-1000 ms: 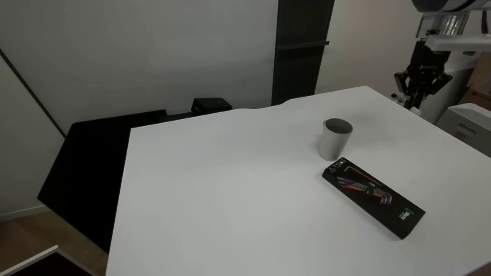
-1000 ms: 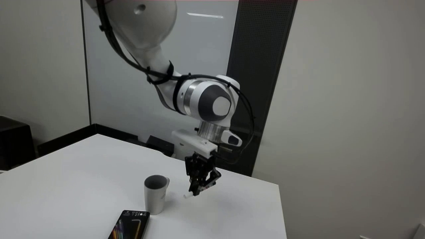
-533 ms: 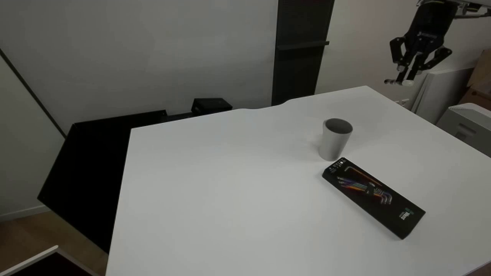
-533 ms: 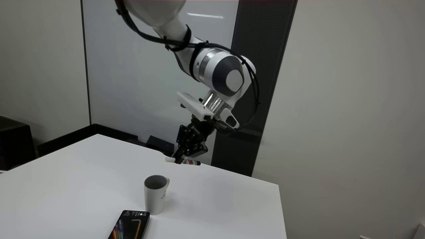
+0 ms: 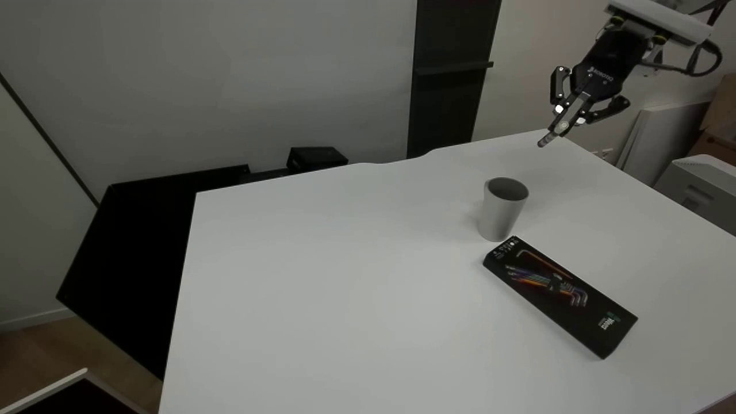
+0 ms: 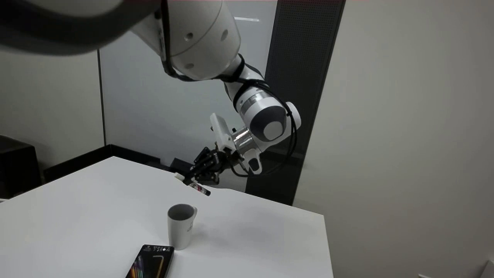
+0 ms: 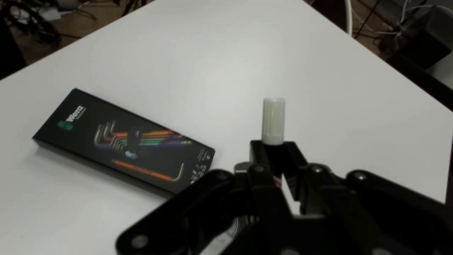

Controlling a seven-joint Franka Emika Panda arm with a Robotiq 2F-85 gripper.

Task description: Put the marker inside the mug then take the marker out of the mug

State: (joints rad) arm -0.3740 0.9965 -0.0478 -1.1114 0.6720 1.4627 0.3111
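Gripper [image 5: 563,125] jaws were clenched on the marker [image 6: 200,189], grasping it across its length and holding it in the air, apart from the mug [image 5: 499,217] and raised off the table [image 5: 345,287]. In an exterior view the marker sloped, its white end [image 6: 179,177] higher at the left and its black end lower at the right, with the fingers nearer the white end. In the wrist view that end stuck out past the fingertips [image 7: 256,151], while the rest was mostly hidden. The mug stood upright; in an exterior view the mug [image 6: 180,233] showed its handle at the right. In an exterior view the gripper [image 5: 563,125] appeared higher than the mug and to its right, against the far corner of the table. A black box [image 5: 560,299] lay flat on the near side of the mug in both exterior views, printed with coloured tools. Its far end came just beside the mug's base; whether the two touched could not be told. The arm [image 6: 204,38], with a black cable [image 6: 167,50] strapped along it, extended from the upper left in an exterior view, in front of a dark panel [image 6: 301,69].
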